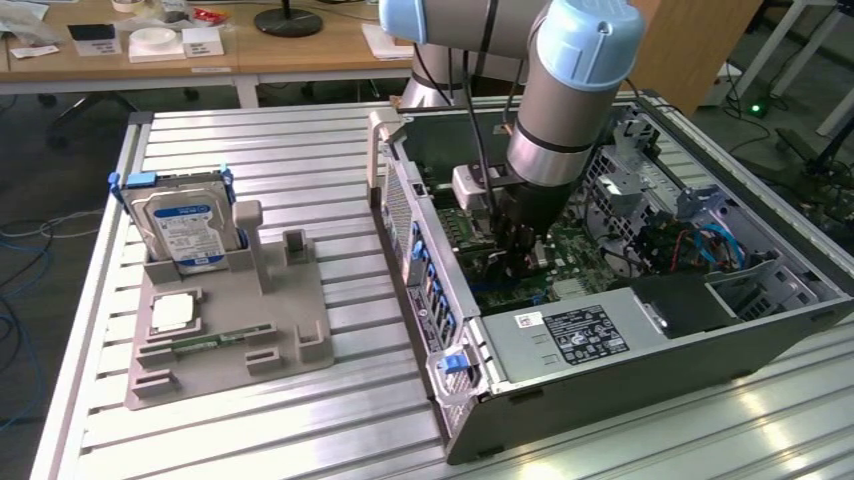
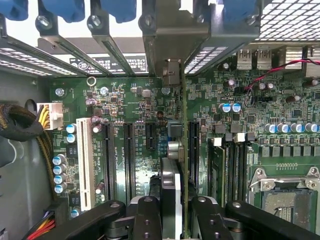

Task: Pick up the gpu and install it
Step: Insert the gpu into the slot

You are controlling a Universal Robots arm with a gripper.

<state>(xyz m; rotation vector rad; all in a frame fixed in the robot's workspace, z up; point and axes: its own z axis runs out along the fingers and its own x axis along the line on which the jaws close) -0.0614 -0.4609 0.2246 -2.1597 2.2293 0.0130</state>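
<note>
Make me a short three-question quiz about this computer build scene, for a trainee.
1. True or false: the gpu is lying on the grey fixture next to the hard drive.
2. Where is the arm's wrist? A: over the fixture. B: inside the open computer case. C: above the wooden desk.
3. Fill in: the jaws grip the gpu edge-on above the green ____.

Key: 1 false, the jaws hold it inside the case. 2 B. 3 motherboard.
</note>
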